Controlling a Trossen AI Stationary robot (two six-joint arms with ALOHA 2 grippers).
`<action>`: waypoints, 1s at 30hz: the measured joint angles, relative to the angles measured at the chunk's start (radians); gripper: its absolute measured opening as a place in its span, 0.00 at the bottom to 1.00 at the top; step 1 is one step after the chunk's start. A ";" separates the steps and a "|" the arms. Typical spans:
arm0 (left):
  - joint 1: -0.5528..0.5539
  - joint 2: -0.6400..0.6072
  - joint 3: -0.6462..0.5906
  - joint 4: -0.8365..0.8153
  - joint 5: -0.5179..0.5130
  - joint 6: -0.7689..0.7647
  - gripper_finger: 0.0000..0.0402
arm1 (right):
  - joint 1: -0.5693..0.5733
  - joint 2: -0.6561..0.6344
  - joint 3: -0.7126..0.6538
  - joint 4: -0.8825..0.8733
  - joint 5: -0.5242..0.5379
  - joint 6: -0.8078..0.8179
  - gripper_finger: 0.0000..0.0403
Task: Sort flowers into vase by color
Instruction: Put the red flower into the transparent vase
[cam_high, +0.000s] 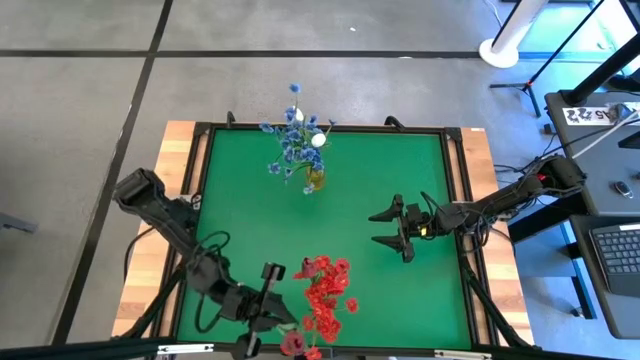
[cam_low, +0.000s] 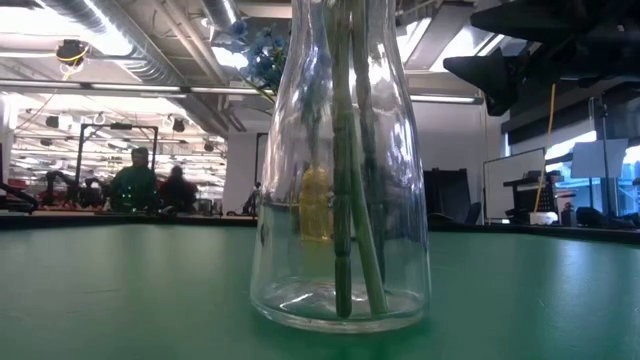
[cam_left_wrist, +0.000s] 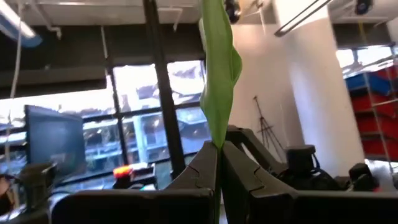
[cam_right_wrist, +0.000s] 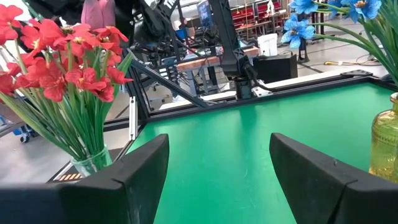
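Green stem (cam_left_wrist: 219, 93) clamped in left end effector (cam_left_wrist: 219, 163), right end effector (cam_right_wrist: 217, 168) apart, beside red flowers (cam_right_wrist: 59, 65)

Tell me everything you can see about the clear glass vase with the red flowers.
The clear glass vase stands upright at the near edge of the green table, between the two arms. It looks like transparent glass, wide at the base and narrowing upward. Thin green stems stand inside it, reaching the bottom, and red flowers spread above its mouth. No water is visible in it. Neither gripper touches it; only the table and the stems do.
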 joint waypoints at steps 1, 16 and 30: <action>0.007 0.009 0.000 0.015 0.015 0.001 0.00 | 0.000 0.000 0.000 0.000 0.000 0.000 0.69; 0.115 0.147 0.000 0.244 0.143 -0.073 0.00 | 0.000 0.000 0.000 -0.020 0.000 0.000 0.69; 0.135 0.240 -0.011 0.434 0.170 -0.131 0.00 | 0.000 0.000 0.000 -0.021 0.000 0.000 0.69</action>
